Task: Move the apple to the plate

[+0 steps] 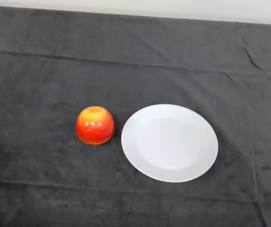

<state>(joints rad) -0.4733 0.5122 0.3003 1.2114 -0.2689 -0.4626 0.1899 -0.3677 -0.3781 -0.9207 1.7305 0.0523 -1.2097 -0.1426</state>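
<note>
Surface: the tabletop is covered edge to edge by a dark grey cloth (36, 85) with a soft, slightly napped look. It lies mostly flat.

Left portion: plain cloth. A long, shallow fold line (55, 57) starts here and runs across the full width in the far third, dipping a little as it goes right. A second, fainter fold line (50, 185) crosses the near part, roughly parallel to the first.

Left of centre: the apple (95, 125) sits directly on the cloth. It is red-orange, yellower at the top, upright with its stem dimple facing up, and its glossy skin catches small light spots on the near side. A faint shadow lies under its base.

Centre to right of centre: the plate (169, 143) is round, plain white, and lies flat on the cloth with a broad rim and a shallow well. The apple stands just beside the plate's left rim, level with its far half. A narrow strip of cloth shows between them, so they are apart and the apple is not on the plate. A thin shadow edges the plate's near right side.

Right portion: the cloth is more disturbed. Short, sharp creases (249, 53) mark the far right, and a faint crease (253, 156) runs front to back past the plate's right side.

Room: beyond the far edge of the cloth, a pale, featureless strip (173, 8) spans the top of the view, widening slightly toward the right. I cannot tell whether it is wall or floor.
</note>
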